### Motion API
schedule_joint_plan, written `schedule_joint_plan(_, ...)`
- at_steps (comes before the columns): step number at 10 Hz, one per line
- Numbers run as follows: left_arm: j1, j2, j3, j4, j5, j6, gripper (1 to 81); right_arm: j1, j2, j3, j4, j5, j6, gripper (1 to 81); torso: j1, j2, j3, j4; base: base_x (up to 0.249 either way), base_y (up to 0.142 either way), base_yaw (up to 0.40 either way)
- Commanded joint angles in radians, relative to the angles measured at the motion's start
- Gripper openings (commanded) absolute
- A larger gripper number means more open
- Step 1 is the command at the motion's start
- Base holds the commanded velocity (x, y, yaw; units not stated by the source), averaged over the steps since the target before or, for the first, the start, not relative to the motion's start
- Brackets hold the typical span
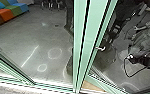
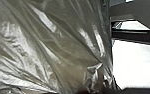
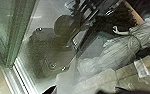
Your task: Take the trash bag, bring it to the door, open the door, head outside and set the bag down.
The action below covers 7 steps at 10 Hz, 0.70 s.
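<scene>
The clear, wrinkled plastic of the trash bag (image 2: 48, 42) is very close to the camera in the left wrist view. A pale green door frame (image 1: 83, 32) stands upright in the head view, right of the middle. On its right side is a small light handle (image 1: 101, 48). In the right wrist view, green framing (image 3: 18, 30) borders a glass surface with dim, reflection-like shapes. Pale, gathered plastic (image 3: 126, 45) shows beside brown, box-like material (image 3: 131, 77) there; I cannot tell which of these are reflections.
Through the glass lies a grey floor (image 1: 23, 37) with light rings and a streak. Colourful seating (image 1: 8, 10) stands at the far left. A low threshold (image 1: 51, 86) runs along the near side, with paving at the lower left. Dark, tangled shapes show right of the frame.
</scene>
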Motion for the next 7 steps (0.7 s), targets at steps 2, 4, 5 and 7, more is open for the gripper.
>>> schedule_joint_plan(2, 0.022, 0.01, 0.015, -0.004, 0.107, 0.006, 1.0, 0.14, -0.102, -0.208, -0.22, 0.092, -0.008, 81.1, 0.0, 0.0, 0.0, 0.0, 0.0, 0.0, 0.0)
schedule_joint_plan(4, 0.023, 0.01, 0.016, -0.004, 0.107, 0.004, 1.0, 0.14, -0.11, -0.248, -0.218, 0.121, -0.006, 81.1, -0.001, 0.0, 0.0, 0.0, 0.0, 0.0, 0.0)
schedule_joint_plan(5, 0.022, 0.01, 0.015, -0.004, 0.107, 0.004, 1.0, 0.141, -0.118, -0.263, -0.218, 0.139, -0.005, 81.1, -0.001, 0.0, 0.0, 0.0, 0.0, 0.0, 0.0)
schedule_joint_plan(7, 0.023, 0.012, 0.015, -0.004, 0.107, 0.004, 1.0, 0.149, -0.13, -0.306, -0.215, 0.181, -0.005, 81.1, -0.001, 0.0, 0.076, 0.0, 0.0, 0.0, 0.0)
